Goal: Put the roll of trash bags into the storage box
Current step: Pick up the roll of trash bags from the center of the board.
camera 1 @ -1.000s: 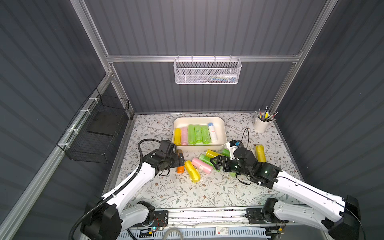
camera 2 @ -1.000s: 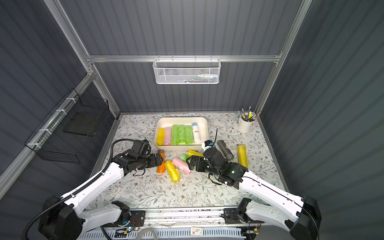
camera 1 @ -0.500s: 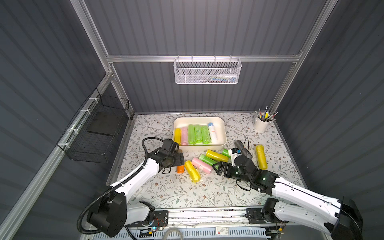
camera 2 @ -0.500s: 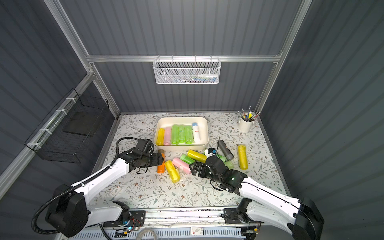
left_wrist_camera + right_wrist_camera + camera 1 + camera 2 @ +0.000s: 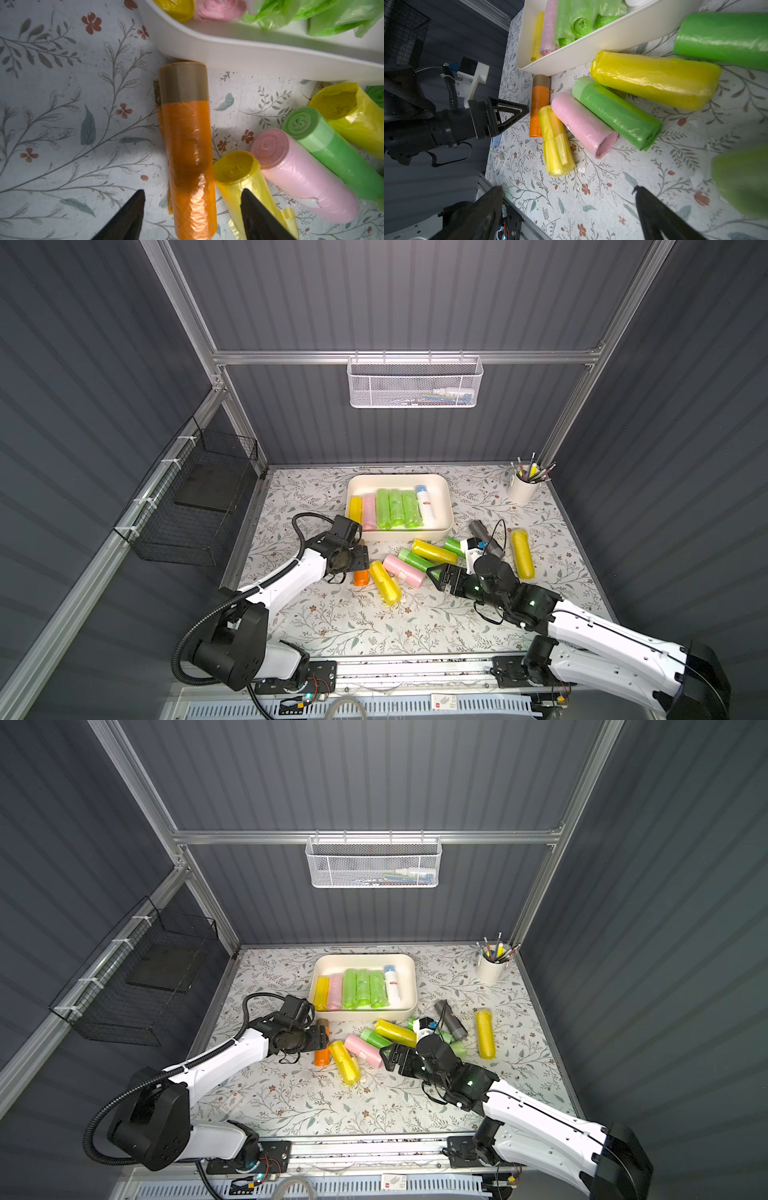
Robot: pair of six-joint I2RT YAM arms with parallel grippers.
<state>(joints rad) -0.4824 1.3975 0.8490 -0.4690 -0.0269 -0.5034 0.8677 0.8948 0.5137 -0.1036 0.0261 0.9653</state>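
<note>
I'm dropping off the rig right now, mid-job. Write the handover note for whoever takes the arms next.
Left gripper: open, fingers astride the orange roll, not yet clamped.
Right gripper: open, empty, low near the pink roll.
Storage box: back middle of the table, holding five coloured rolls and a white tube.
Done: those are in.
Left: the orange roll, lying end-on by the box's near wall, then the yellow roll, pink roll and green roll beside it, plus more toward the robot's right.
</note>
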